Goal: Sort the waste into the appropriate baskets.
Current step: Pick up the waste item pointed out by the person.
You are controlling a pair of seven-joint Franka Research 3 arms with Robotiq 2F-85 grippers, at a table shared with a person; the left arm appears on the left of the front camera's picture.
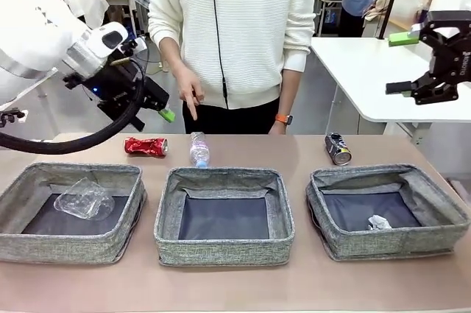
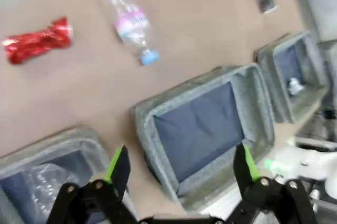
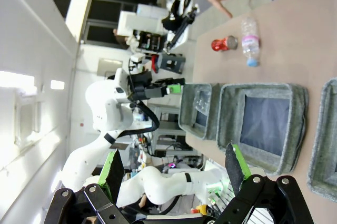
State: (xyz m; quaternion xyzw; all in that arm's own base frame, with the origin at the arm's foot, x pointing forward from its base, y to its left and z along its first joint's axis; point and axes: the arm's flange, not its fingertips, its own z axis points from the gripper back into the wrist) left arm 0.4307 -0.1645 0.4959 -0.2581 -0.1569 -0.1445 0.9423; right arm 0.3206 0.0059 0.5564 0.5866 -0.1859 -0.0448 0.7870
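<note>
The left tool [image 2: 181,162] and right tool [image 3: 174,166] are wide open and empty, so the left one should move over to the plastic bottle and close gently.

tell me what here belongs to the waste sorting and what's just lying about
Part of the job: left basket, middle basket, right basket, clear cup, paper ball, crushed red can, plastic bottle, dark can.

Just around: white side table, orange wristband.
</note>
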